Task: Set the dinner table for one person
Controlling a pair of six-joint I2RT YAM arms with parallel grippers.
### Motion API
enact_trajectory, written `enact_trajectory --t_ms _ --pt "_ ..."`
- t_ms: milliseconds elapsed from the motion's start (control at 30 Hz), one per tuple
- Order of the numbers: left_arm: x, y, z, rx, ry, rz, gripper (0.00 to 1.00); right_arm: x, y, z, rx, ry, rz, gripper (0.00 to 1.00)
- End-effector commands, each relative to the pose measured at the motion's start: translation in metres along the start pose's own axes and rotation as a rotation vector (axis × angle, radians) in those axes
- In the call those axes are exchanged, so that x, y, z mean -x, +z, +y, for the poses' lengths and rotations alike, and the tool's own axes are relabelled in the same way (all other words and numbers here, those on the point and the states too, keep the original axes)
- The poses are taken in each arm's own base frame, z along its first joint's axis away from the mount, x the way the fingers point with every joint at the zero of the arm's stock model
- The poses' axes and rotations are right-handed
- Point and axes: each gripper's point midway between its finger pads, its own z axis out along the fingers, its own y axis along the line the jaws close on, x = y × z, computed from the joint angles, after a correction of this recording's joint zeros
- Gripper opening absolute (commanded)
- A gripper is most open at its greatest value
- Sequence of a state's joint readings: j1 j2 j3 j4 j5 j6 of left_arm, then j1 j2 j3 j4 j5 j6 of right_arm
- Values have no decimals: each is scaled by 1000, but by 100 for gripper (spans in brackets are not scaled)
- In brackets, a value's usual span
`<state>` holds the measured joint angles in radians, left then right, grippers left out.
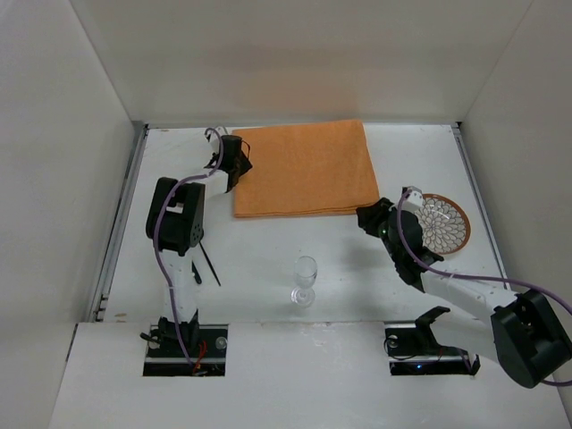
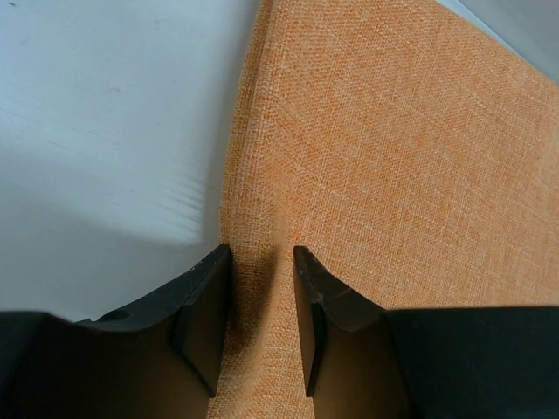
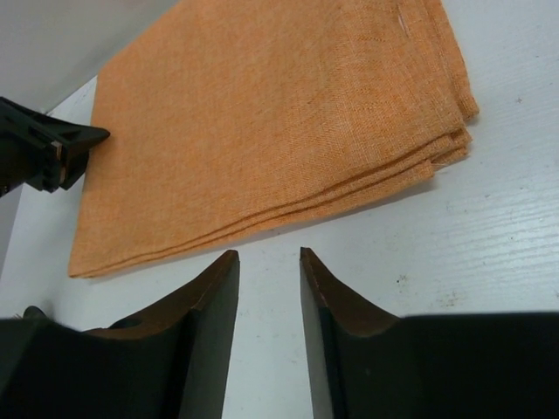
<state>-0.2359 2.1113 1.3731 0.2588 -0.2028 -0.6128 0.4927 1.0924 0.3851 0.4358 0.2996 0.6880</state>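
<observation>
The dinner table [image 1: 259, 241] is a white surface with white walls. A folded orange cloth mat [image 1: 304, 170] lies at its back centre. My left gripper [image 1: 239, 163] is at the mat's left edge. In the left wrist view it [image 2: 262, 253] is open, its fingers straddling a strip of the mat [image 2: 367, 157] just inside that edge. My right gripper [image 1: 368, 217] is by the mat's front right corner. In the right wrist view it [image 3: 266, 255] is open and empty over bare table, just short of the mat's front edge [image 3: 262, 131].
A round patterned plate [image 1: 444, 223] with an orange rim lies right of the right gripper. A clear wine glass [image 1: 305, 280] stands upright at front centre. A thin dark utensil [image 1: 210, 264] lies by the left arm. The left gripper's tip [image 3: 52, 153] shows in the right wrist view.
</observation>
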Motion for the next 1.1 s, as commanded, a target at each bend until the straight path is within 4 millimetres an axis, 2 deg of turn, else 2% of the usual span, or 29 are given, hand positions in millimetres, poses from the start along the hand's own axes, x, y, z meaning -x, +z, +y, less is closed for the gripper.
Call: enact_trajectory --t_ms 0,67,167,233,333,400,433,500,600,633,700,767,867,900,1000,1067 --pt "12 1 -20 -54 3 -16 32 30 1 27 70 20 -93 41" --pt "15 -1 -15 -31 -13 -30 38 31 1 27 66 11 -94 49" --pt "30 -19 -9 -14 -50 -71 50 34 0 27 66 11 -107 58" --pt "44 -40 -5 -15 -62 -129 57 36 -2 28 71 4 -106 60" --pt "60 -81 4 -15 -90 -227 62 40 -4 27 65 2 -125 63" --pt "62 -108 10 -23 -109 -281 63 39 -4 28 67 -2 -121 63" --pt "58 -119 10 -38 -115 -293 62 38 -3 27 63 -3 -119 60" --pt "43 -135 8 -68 -121 -283 62 35 -1 28 57 -4 -111 47" --pt "6 -158 6 -118 -105 -222 56 31 1 25 34 -3 -83 9" --pt "-6 -167 7 -132 -100 -202 53 30 0 23 17 3 -74 4" --pt "-27 -185 11 -168 -77 -168 46 30 -1 14 -31 14 -73 0" --pt "-43 -201 16 -206 -60 -142 39 38 -3 0 -87 24 -106 1" --pt "-52 -219 26 -249 -90 -128 38 55 -13 -28 -191 65 -164 6" --pt "-53 -224 27 -263 -97 -128 39 60 -17 -39 -227 79 -182 12" --pt "-51 -233 25 -303 -121 -146 48 81 -29 -70 -321 123 -240 25" --pt "-51 -239 21 -337 -135 -160 54 90 -40 -87 -369 178 -265 39"
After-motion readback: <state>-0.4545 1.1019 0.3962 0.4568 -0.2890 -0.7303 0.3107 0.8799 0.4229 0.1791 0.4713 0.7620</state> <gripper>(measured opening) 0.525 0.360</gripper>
